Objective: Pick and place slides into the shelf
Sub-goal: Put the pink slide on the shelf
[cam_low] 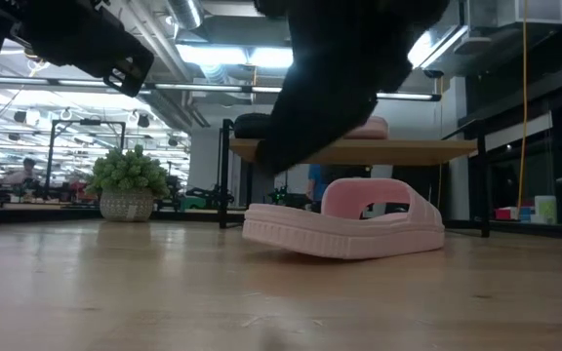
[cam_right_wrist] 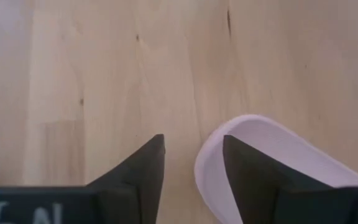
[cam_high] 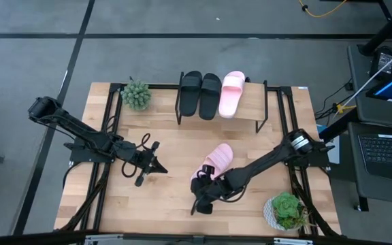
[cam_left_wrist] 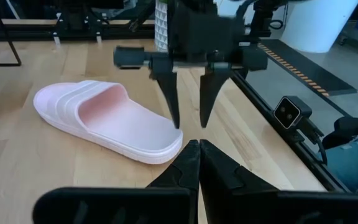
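Two black slides (cam_high: 199, 94) and one pink slide (cam_high: 231, 92) lie on the shelf's plank top (cam_high: 250, 112) at the table's far side. The other pink slide (cam_high: 218, 159) lies sole down on the table, its strap toward the shelf; it also shows in the left wrist view (cam_left_wrist: 104, 118) and the low view (cam_low: 349, 226). My right gripper (cam_high: 203, 194) is open at that slide's heel end, pointing down, with the heel rim (cam_right_wrist: 207, 162) between its fingers. My left gripper (cam_high: 148, 167) is shut and empty, left of the slide. My right gripper stands over the pink slide's heel rim (cam_right_wrist: 207, 162), one finger (cam_right_wrist: 247, 168) above the footbed and one (cam_right_wrist: 145, 171) outside it. I cannot tell whether either finger touches the slide. The slide lies on the table.
A small green plant (cam_high: 137, 95) stands left of the shelf and a potted plant (cam_high: 286, 209) at the near right corner. Bare tabletop lies between the slide and the shelf's thin black legs (cam_high: 177, 112).
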